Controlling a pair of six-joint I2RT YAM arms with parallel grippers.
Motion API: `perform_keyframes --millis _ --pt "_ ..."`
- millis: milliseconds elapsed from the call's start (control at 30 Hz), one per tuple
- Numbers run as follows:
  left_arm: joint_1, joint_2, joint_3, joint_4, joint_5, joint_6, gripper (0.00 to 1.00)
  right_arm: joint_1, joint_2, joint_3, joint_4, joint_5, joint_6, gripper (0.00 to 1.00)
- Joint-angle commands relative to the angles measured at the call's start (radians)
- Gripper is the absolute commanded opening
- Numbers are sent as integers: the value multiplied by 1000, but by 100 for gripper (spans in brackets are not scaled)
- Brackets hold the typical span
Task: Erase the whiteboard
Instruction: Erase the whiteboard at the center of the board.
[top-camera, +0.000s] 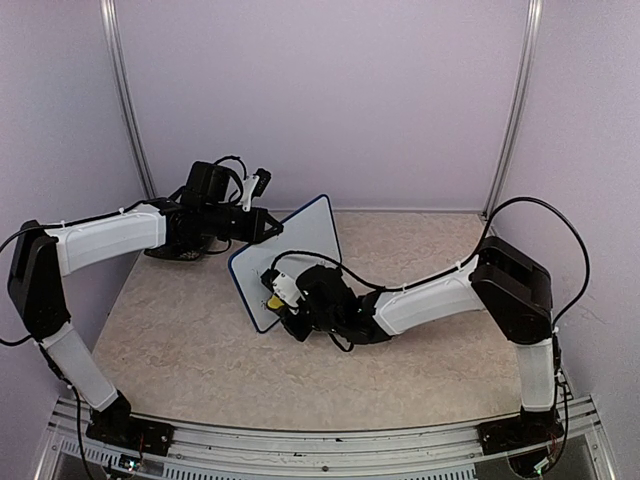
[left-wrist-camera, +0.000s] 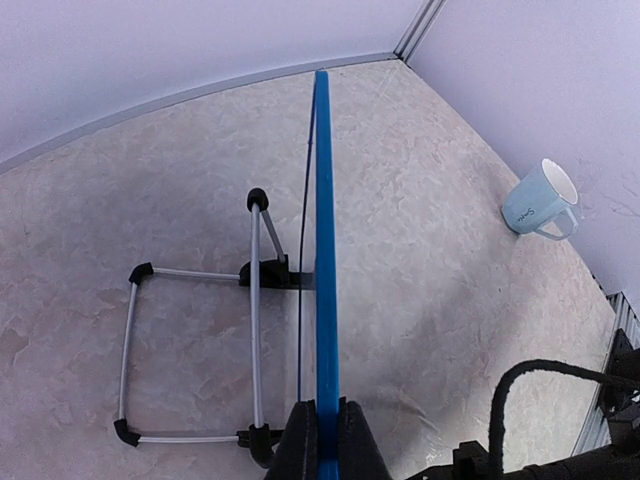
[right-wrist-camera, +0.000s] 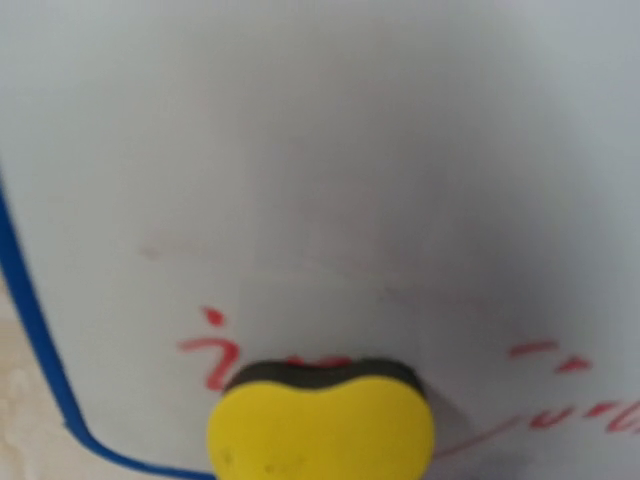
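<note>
Your right arm's own fingers are not visible in its wrist view: the yellow sponge (right-wrist-camera: 320, 425) fills the bottom centre there and is cut off by the lower edge, so you see only its rounded, two-lobed foam body and a thin dark layer pressed against the board. From above, the right gripper (top-camera: 275, 295) is a dark cluster with a speck of yellow at its tip; it is clenched on the sponge, though the pads themselves cannot be made out. The red marker strokes (right-wrist-camera: 215, 360) beside and to the right of the sponge are blurred and cannot be read, and a few run off the right edge. The whiteboard (top-camera: 300, 250) stands on the middle of the table (top-camera: 200, 340), toward the far side, with its glossy white face turned to the near right and a thin blue rounded frame around it. The left gripper (top-camera: 268, 226) pinches the board's upper left edge; in its wrist view the two dark fingers (left-wrist-camera: 300, 450) are closed tight on the frame, which shows edge-on as a narrow blue strip. On the back of the board, a folding wire stand (left-wrist-camera: 255, 330) of pale rods with black tips rests on the mottled beige surface. A pale blue mug (left-wrist-camera: 540, 200) stands upright by the wall.
</note>
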Motion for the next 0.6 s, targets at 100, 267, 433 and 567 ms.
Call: perform_keyframes --millis 100,267,433,567 --pt "-33 42 -11 -114 73 -52 0 35 -44 10 208 60 -80 0" --pt "-29 43 -11 -113 74 -55 0 42 -25 22 204 44 -88 0" --pt "-28 44 -11 -114 72 -53 0 45 -13 -6 205 14 -91 0" --pt "-26 43 -10 -115 72 -54 0 49 -14 -57 198 3 -76 0"
